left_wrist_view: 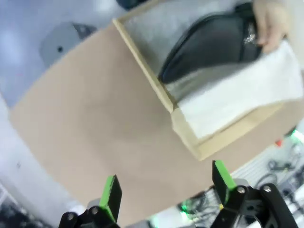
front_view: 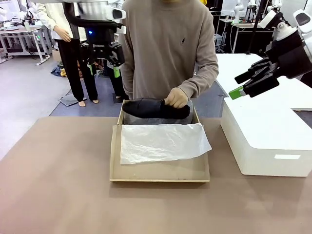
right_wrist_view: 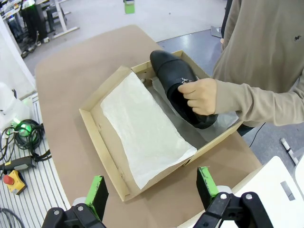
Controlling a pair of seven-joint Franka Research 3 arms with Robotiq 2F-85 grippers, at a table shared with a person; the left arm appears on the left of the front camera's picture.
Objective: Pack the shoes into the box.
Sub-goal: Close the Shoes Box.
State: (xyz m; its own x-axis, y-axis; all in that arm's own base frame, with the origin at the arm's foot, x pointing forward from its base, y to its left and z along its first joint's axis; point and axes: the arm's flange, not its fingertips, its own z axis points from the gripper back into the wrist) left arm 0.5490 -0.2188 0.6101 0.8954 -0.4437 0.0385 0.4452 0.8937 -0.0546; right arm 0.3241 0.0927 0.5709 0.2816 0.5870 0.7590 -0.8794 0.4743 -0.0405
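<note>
Widest, the brown surface [front_view: 48, 195]. On the robot's right, well apart from the work, a large white box [front_view: 265, 141]. At the centre, the tan box [front_view: 161, 176], lying open, with white tissue paper [front_view: 161, 142] spread over its near half. Held over the far half, one black shoe [right_wrist_view: 168, 71] on its side, gripped near the buckle by the person's hand [right_wrist_view: 202, 95]. Left fingers [left_wrist_view: 110, 192] wide and empty, hovering over bare surface beside the box. Right fingers [right_wrist_view: 205, 183] wide and empty, raised near the white box. For a clean step: keep both arms high and clear of the hand, seat the shoe flat against the far wall, leave room for its mate, and keep the tissue free for folding over.
</note>
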